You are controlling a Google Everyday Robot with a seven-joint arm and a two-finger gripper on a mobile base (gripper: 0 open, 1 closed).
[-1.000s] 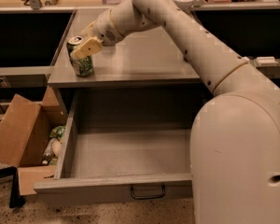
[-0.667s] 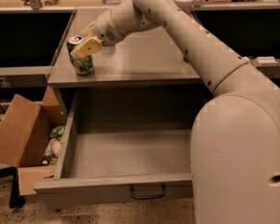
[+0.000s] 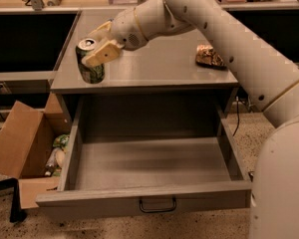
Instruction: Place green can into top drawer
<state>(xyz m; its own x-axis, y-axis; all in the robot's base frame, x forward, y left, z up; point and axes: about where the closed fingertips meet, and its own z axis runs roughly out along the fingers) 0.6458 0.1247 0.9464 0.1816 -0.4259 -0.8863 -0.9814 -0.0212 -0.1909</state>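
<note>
The green can [image 3: 93, 71] is seen in the upper left of the frame, at the front left corner of the bench [image 3: 154, 69], leaning slightly out of upright. Its silver top is turned up and to the left. The claw [image 3: 90, 48] is closed around the upper part of the can: one pale finger [image 3: 102, 53] is laid across the front of the can just under the rim, and the other is seen behind it. Whether the can's base is touching the bench cannot be told. The claw is carried by a thick white arm [image 3: 224, 29] that runs down from the upper middle to the right edge of the frame.

Below the bench, in the lower middle of the frame, the top drawer [image 3: 89, 203] is pulled fully out, its dark handle [image 3: 158, 205] set at the middle of the front panel. A patterned snack bag [image 3: 209, 57] is lying on the right part of the bench, well apart from the can. A cardboard box [image 3: 15, 143] is standing open on the floor at the lower left, just beside the drawer.
</note>
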